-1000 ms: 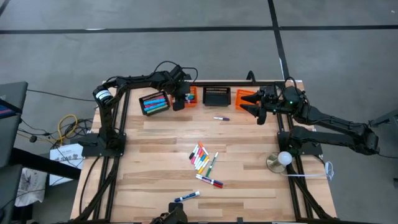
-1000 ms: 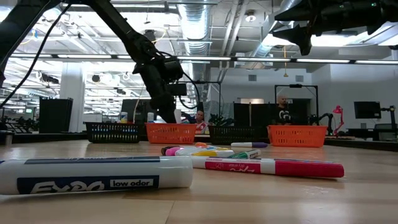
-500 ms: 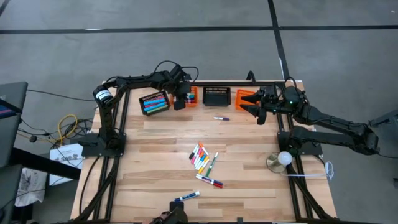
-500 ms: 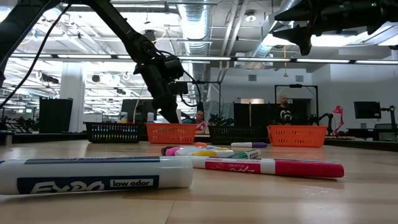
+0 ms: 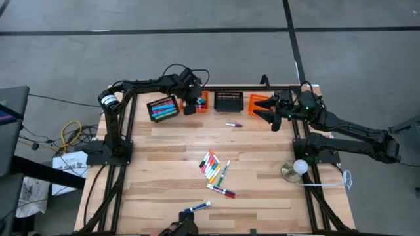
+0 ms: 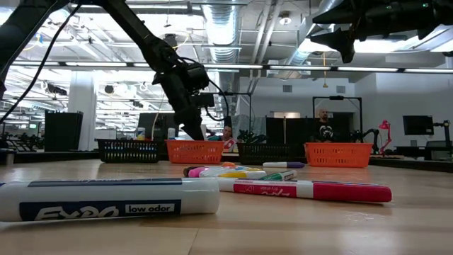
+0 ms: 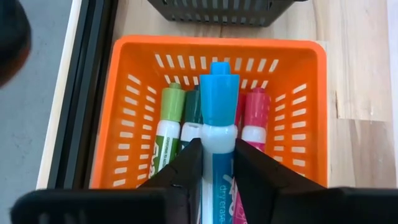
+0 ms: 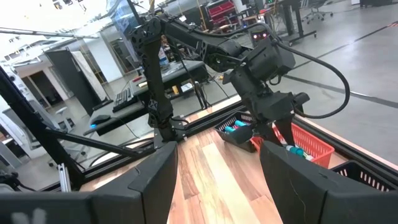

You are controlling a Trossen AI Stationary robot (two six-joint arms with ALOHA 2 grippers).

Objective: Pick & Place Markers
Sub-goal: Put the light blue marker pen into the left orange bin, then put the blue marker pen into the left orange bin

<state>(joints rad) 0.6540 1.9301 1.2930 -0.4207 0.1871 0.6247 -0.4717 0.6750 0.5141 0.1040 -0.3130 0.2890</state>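
My left gripper (image 7: 217, 168) hovers over the left orange basket (image 7: 130, 74) at the table's far edge (image 5: 201, 101), shut on a blue-capped white marker (image 7: 219, 93). Green, dark green and pink markers (image 7: 166, 118) lie in that basket. A loose pile of markers (image 5: 213, 167) lies flat mid-table. Single markers lie apart: a purple one (image 5: 233, 124), a red one (image 5: 222, 191) and a blue one (image 5: 197, 207). My right gripper (image 8: 214, 180) is open, raised beside the right orange basket (image 5: 258, 101), touching nothing. My left gripper pinches the blue-capped marker by its white barrel (image 7: 219, 146), just behind the cap, between both fingers (image 7: 186, 168). The marker lies along the fingers, its cap end (image 7: 221, 81) sticking out past the tips above the markers in the orange basket. Whether the cap touches them, I cannot tell.
A black basket (image 5: 163, 108) holding coloured markers sits left of the orange one, and another black basket (image 5: 228, 100) sits right of it. A round lamp-like object (image 5: 298, 168) stands at the table's right edge. Bare wood lies between the baskets and the pile.
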